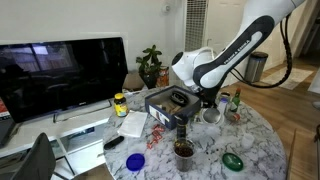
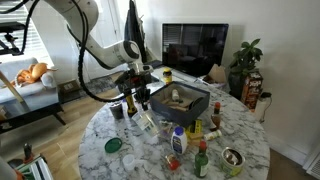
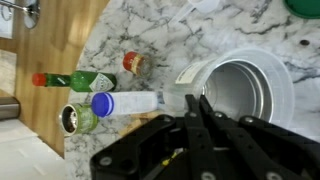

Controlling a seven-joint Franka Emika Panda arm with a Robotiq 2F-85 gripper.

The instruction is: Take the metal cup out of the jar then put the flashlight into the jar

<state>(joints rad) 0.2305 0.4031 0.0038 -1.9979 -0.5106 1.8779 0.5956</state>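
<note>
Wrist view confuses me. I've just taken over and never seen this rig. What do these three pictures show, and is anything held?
The machine is one white robot arm ending in a gripper with two black fingers. Two pictures come from cameras standing in the room, looking at the round marble table from different places. The third comes from a camera on the wrist, looking past the fingers. Just beyond them, the shiny metal cup sits inside the clear jar. Near it are a blue-capped bottle and a green bottle with a red cap. The table also carries a black box and more small bottles. The fingers are closed or very nearly so; whether they hold anything I cannot tell. I can pick out the yellow-and-black flashlight next to the clear jar in the second room view.
</note>
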